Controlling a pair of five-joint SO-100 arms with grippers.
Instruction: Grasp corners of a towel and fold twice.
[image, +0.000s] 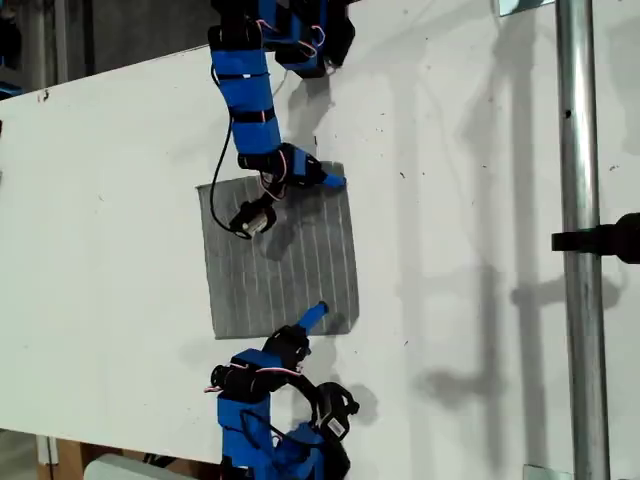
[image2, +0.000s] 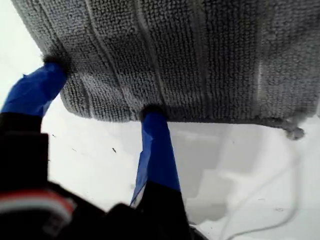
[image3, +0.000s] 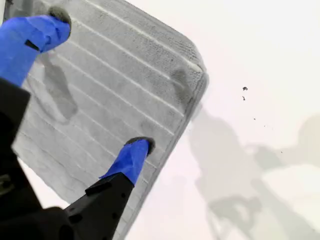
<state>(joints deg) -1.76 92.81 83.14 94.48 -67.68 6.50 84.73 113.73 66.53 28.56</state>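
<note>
**A:** Which step is in hand?

**B:** The first grasp, I judge. The towel (image: 280, 260) lies flat and unfolded on the white table (image: 450, 200), with no fold made yet. Both grippers are at it and neither holds cloth.

**A:** How does my first gripper stand?

**B:** My first gripper (image2: 102, 92) has its jaws spread wide. Both blue fingertips (image2: 152, 117) touch the towel's near edge, with bare table beneath the gripper and the cloth just ahead of it. The frayed corner (image2: 292, 129) lies off to one side of the jaws, not between them.

**A:** And my second gripper?

**B:** My second gripper (image3: 100, 80) is also spread wide, and it reaches out over the towel rather than coming in from the table. One fingertip (image3: 137, 147) hovers over the cloth just inside the edge, while the other is raised above the stripes. The rounded corner (image3: 197, 67) sits ahead of the jaws and beyond their reach.

**A:** What does the next move call for?

**B:** My second gripper probably needs to shift along its edge until a corner lies between the jaws. One finger then has to get under the cloth before closing. The weave looks thick and lies flat, so a shallow pinch may slip off.
</note>
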